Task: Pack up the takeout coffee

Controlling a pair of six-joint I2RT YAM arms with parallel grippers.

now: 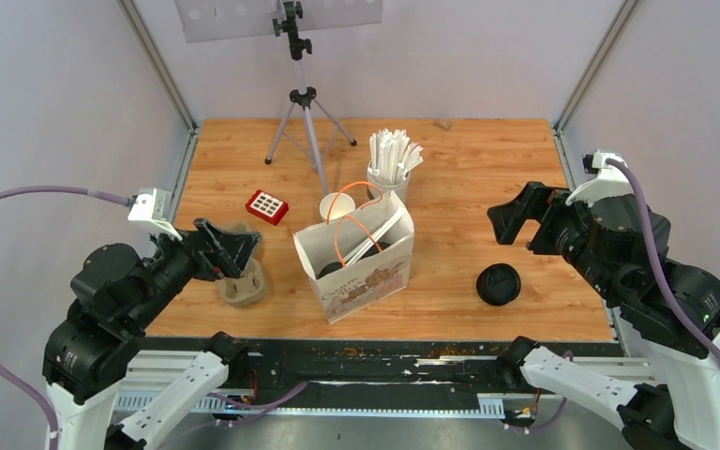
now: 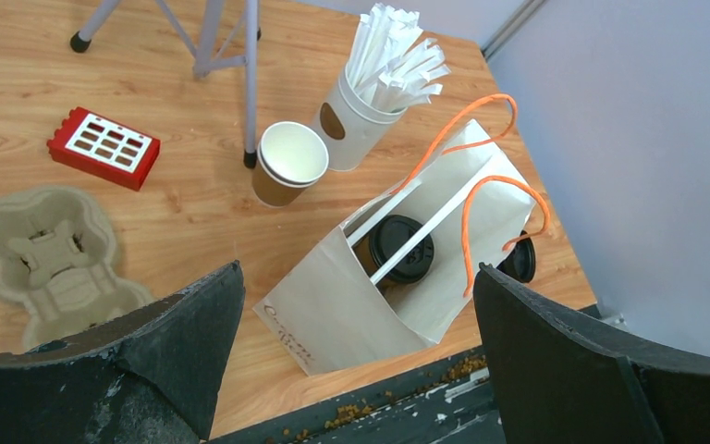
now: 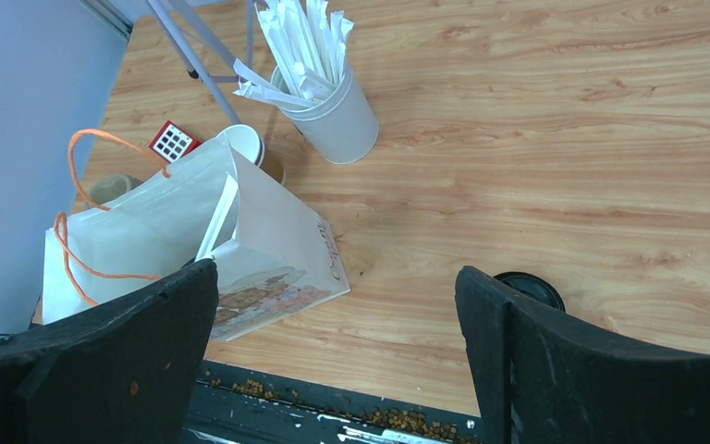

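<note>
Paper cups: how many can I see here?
3: a lidded cup inside the bag, an open brown cup behind it, a white cup holding straws. The bag may hide more.

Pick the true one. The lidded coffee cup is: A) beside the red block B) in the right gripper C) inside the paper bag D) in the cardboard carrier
C: the left wrist view shows the black-lidded cup down inside the paper bag.

A lidded cup [image 2: 397,248] stands upright inside the bag [image 2: 333,314]. Its round black lid shows through the open top, crossed by a white strip. A brown cup [image 2: 291,165], open and white inside, stands upright on the desk [image 2: 194,213] just behind the bag.
</note>
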